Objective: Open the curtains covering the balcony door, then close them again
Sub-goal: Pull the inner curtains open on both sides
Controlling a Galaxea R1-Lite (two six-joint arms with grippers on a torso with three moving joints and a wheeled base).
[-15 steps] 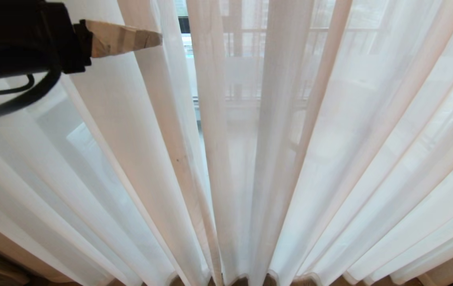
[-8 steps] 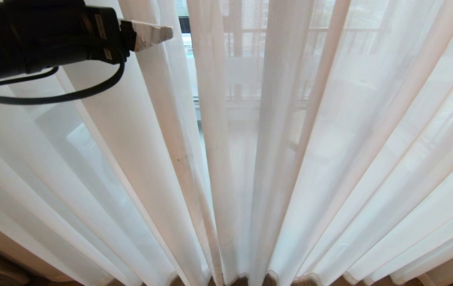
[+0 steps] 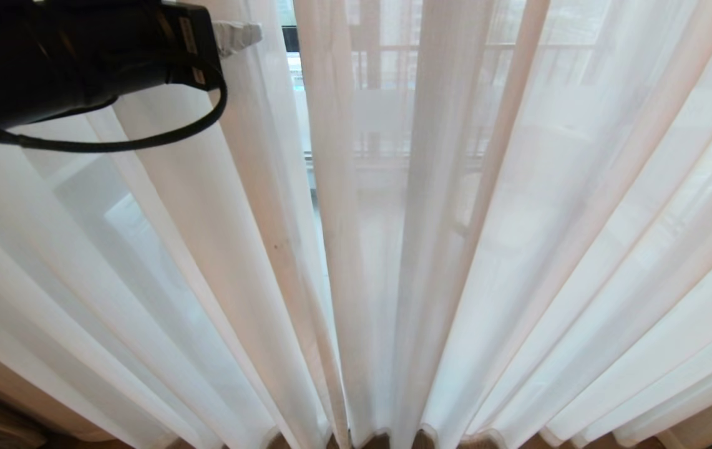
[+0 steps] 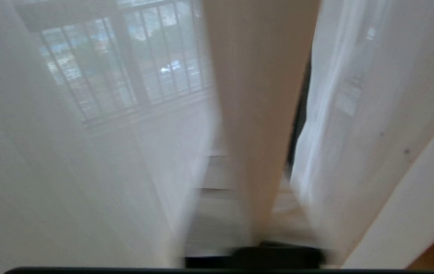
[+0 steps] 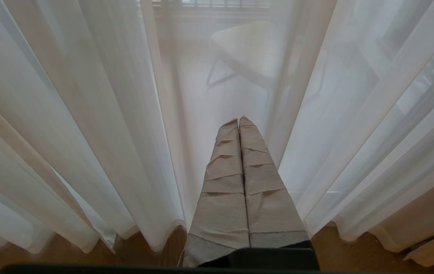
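Nearest to the robot, the right gripper (image 5: 239, 121) just hangs low in front of the curtains (image 3: 393, 249), taped fingers pressed flat together with nothing between them, pointing at the hem close to the wood floor (image 5: 144, 247). Basically parked.

Further out and up high on the left, the left gripper (image 3: 240, 36) is poking into a fold of the white sheers near the centre gap. Only one taped fingertip shows past the black wrist in the head view, and the left wrist view is smeared, so I honestly can't tell if it's pinching fabric or not. Looks like a beige fold runs straight between the fingers, maybe.

Past the sheers, the balcony door (image 3: 290, 37) shows only as a dark strip of frame, with the balcony railing (image 3: 455, 47) beyond.

What could go wrong: if the grip only catches a thin edge of sheer, the slippery fabric could slide out once the arm pulls sideways, and the curtains stay put.

The right wrist view shows a chair (image 5: 247, 53) out behind the sheers; the head view doesn't really make it out.
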